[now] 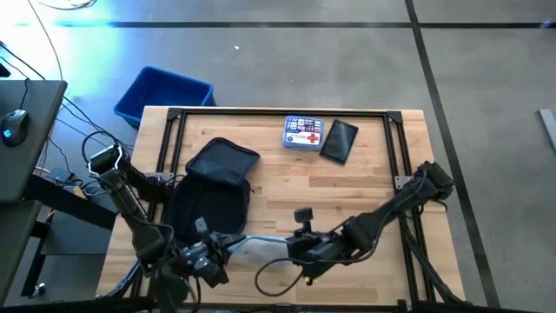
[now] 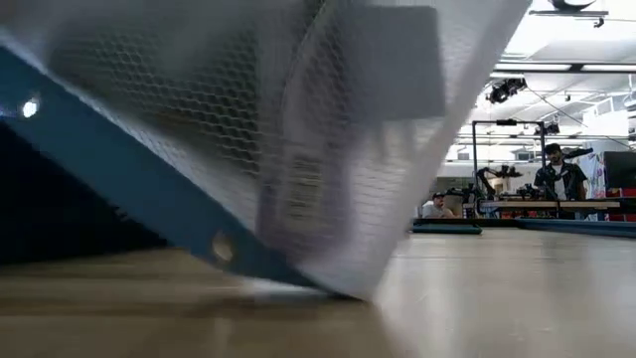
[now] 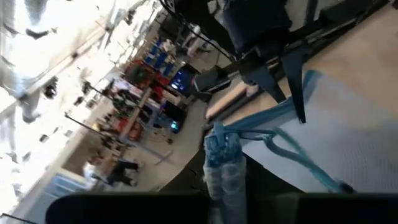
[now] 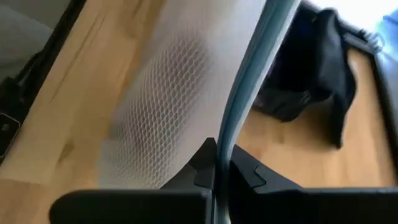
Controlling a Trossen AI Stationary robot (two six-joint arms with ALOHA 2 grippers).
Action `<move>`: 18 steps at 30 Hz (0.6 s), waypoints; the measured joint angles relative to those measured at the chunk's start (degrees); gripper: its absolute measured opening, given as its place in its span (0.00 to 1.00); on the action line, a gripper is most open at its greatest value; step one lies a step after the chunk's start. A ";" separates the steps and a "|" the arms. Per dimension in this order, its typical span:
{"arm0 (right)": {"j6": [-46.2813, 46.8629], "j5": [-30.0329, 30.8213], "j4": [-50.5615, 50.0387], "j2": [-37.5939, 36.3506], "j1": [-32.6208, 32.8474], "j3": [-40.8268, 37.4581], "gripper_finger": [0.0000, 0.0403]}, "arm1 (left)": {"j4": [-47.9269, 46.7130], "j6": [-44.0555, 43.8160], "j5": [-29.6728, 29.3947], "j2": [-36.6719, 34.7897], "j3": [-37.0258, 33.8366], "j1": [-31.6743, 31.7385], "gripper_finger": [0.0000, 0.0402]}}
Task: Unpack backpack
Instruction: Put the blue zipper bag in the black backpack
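A white mesh pouch (image 1: 256, 248) with a blue edge hangs between my two grippers near the table's front edge. It fills much of the low view (image 2: 298, 129). My left gripper (image 1: 221, 254) is shut on its left end and my right gripper (image 1: 282, 249) on its right end. The dark backpack (image 1: 213, 187) lies flat on the table's left half, just behind the pouch, with its flap toward the far edge; it also shows in the right wrist view (image 4: 311, 68). My left gripper pinches the pouch's bunched blue end (image 3: 221, 158) between its two fingers, coming about level from the table's left. A blue cord (image 3: 292, 155) trails from there over the white mesh. The fingertips themselves hide the exact spot. My right gripper pinches the pouch's blue edge strip (image 4: 231, 134) between its two fingers, slanting down from the table's right. The strip runs straight away from the fingertips. The mesh (image 4: 168, 99) spreads to one side of it, and the pouch's low corner (image 2: 338, 288) is down at the table top.
A first-aid tin (image 1: 302, 133) and a flat black pouch (image 1: 339, 141) lie near the far edge. A blue bin (image 1: 163, 94) stands on the floor beyond the table's far left corner. A black frame (image 1: 401, 148) rims the table. People work at benches far behind.
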 joint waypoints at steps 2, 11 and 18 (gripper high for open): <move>0.14 -0.99 -0.63 0.05 -0.04 -1.47 0.04 | -5.31 -7.09 1.05 0.09 0.00 0.56 0.00; 8.80 -8.83 -8.70 -0.07 -0.43 -0.24 0.43 | -10.72 -14.99 2.70 0.37 0.02 1.40 0.00; 17.19 -17.89 -13.27 0.15 -2.01 -0.18 0.66 | -10.69 -15.04 3.33 0.42 0.02 1.40 0.00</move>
